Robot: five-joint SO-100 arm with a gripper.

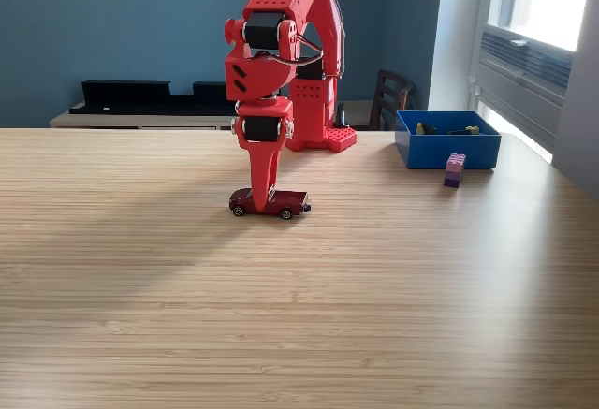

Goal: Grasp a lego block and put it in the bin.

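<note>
The red gripper points straight down onto a dark red toy car on the counter; whether its jaws grip it, I cannot tell. The blue bin and a purple lego block sit well off to the gripper's side, at the exterior view's right.

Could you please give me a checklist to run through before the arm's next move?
1. Pincer over the right thing: not ok, it is down at the toy car, not the lego block.
2. Pincer state: cannot tell, seen edge-on.
3. Block reachable: ok, standing free on the table just in front of the bin.
4. Bin open-topped: ok, already holds small items.
5. Path from car to block: ok, bare table.
</note>
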